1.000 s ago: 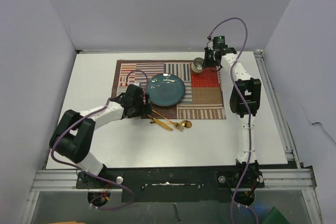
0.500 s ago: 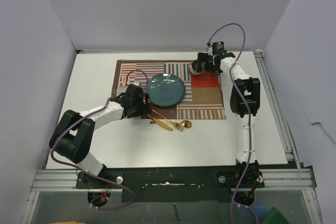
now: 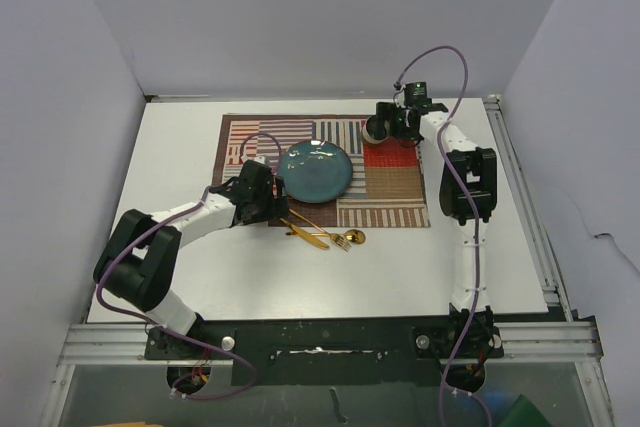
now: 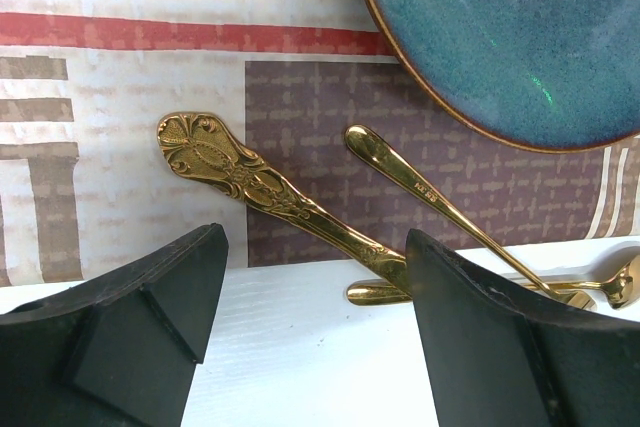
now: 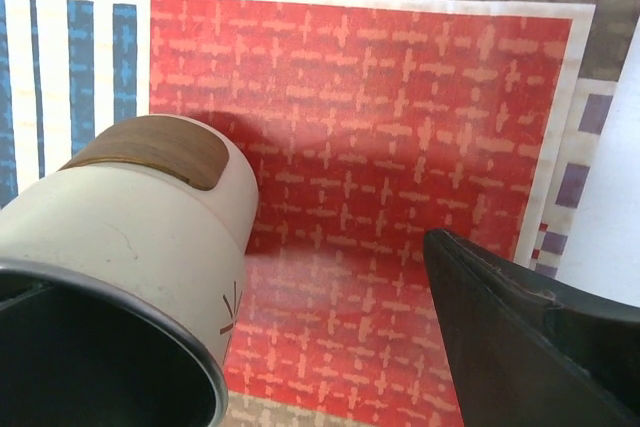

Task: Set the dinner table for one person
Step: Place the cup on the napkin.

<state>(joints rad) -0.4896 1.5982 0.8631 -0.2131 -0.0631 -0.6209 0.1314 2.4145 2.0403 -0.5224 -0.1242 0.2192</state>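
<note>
View from above: the white dinner table (image 3: 400, 267) spanned arm bases to back wall, bearing a patchwork placemat (image 3: 390, 192). The left gripper (image 4: 315, 247) hung with fingers parted over gold cutlery (image 4: 270, 192) beside a teal plate (image 3: 316, 169). The right gripper (image 3: 385, 125) was spread wide, gripping nothing, beside a cream cup (image 5: 150, 217).
</note>
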